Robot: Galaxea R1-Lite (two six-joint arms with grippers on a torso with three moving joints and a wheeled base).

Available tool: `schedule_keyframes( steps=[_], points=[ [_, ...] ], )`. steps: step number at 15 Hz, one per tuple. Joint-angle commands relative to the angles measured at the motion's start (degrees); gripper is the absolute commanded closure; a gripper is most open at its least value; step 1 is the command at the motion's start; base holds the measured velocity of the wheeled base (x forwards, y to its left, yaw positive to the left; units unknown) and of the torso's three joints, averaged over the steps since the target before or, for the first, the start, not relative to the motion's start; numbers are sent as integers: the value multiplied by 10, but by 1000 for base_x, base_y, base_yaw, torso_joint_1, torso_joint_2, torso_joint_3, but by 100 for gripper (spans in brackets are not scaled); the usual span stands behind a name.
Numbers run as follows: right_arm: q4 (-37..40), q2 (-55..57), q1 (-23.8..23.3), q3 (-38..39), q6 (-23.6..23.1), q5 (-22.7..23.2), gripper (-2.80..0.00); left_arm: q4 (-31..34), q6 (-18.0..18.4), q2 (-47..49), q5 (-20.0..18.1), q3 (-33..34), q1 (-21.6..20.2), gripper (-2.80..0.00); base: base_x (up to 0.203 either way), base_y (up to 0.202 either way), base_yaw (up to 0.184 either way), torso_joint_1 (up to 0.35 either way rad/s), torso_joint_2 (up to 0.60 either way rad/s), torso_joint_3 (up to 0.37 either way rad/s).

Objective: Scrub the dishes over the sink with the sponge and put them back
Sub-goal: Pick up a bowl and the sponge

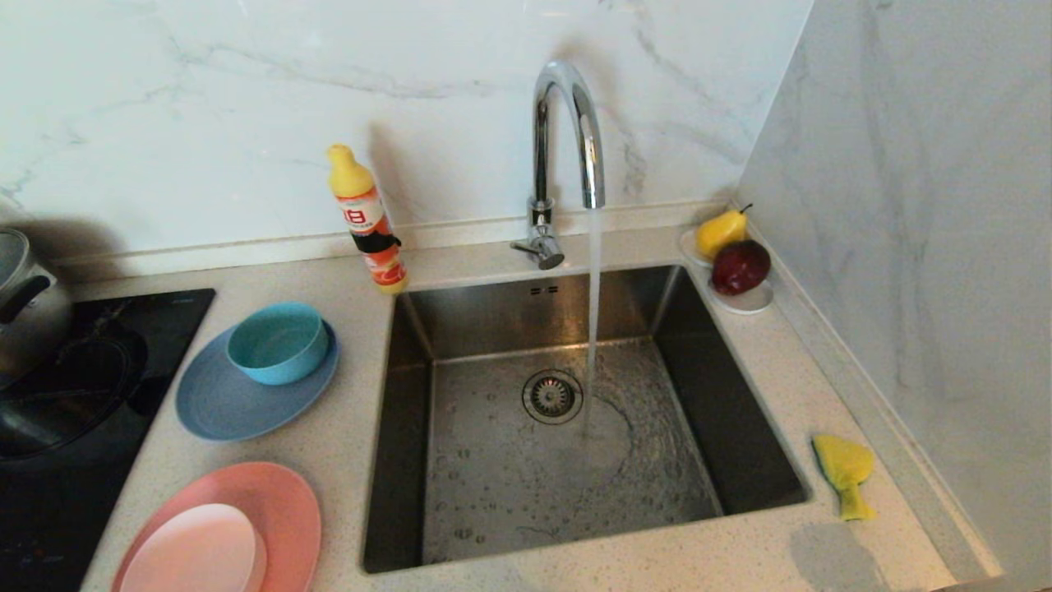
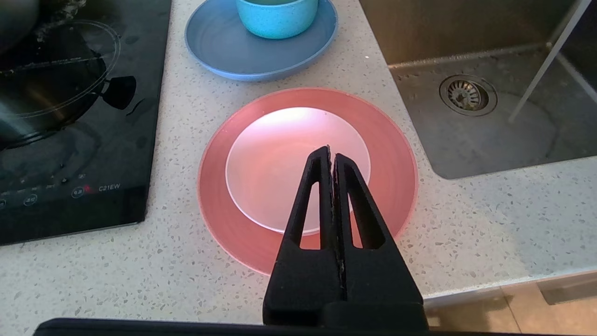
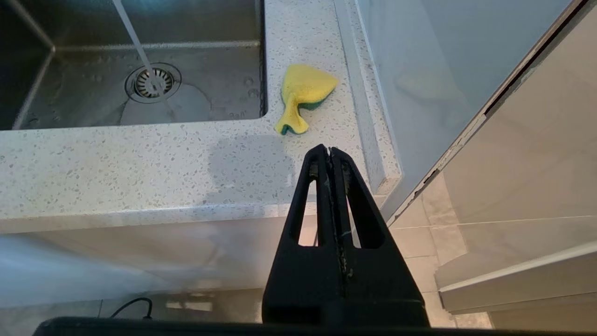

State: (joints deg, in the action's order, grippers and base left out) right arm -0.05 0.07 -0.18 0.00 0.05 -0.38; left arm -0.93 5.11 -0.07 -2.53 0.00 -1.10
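— Speckled pale counter (image 1: 345,444) under a white marble wall, that's the setting?

— Yes, with the sink (image 1: 411,427) sunk into the middle of it. Its chrome tap (image 1: 567,140) is running, and the stream lands just beside the round drain strainer (image 1: 552,396).

— Where are the dishes?

— All on the counter to the left of the sink. The teal bowl (image 1: 278,341) sits upright on the grey-blue plate (image 1: 222,403). Nearer the front edge, the small pale pink dish (image 1: 197,551) lies on the salmon-pink plate (image 1: 283,501).

— And the sponge?

— The sponge (image 1: 845,473) lies bent on the counter to the right of the sink, near its front corner and close to the side wall.

— The arms?

— Neither shows in the head view. The left claw (image 2: 330,150) is clenched with its fingers pressed together and nothing between them, hovering over the pale pink dish. The right claw (image 3: 329,150) is clenched the same way, empty, out past the counter's front edge, with the sponge lying apart from it.

— Anything else?

— A soap bottle (image 1: 366,218) stands behind the sink's left corner, a white dish (image 1: 752,300) with a pear (image 1: 722,232) and a dark red fruit (image 1: 740,267) sits at the back right, and a steel pot (image 1: 25,300) rests on the black hob (image 1: 164,316) at far left.
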Motion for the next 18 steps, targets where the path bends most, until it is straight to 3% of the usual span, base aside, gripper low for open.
schedule_keyframes(
  steps=[1,3,7,10,16,18],
  points=[
    [1,0,0,0,-9,2,0,0,-1,2,0,11,0,0,0,0,0,0,0,0],
    [1,0,0,0,-48,8,0,0,-5,2,0,10,0,0,0,0,0,0,0,0],
    [5,-1,0,-16,-55,10,0,-1,-6,2,0,10,0,0,0,0,0,0,0,0],
    [52,42,1,-128,-49,21,0,-1,-8,2,1,11,0,0,0,0,0,0,0,0],
    [136,207,-4,-341,-38,103,0,-1,-8,2,0,10,0,0,0,0,0,0,0,0],
    [158,263,-4,-377,-38,131,0,-1,-8,2,0,10,0,0,0,0,0,0,0,0]
  ],
)
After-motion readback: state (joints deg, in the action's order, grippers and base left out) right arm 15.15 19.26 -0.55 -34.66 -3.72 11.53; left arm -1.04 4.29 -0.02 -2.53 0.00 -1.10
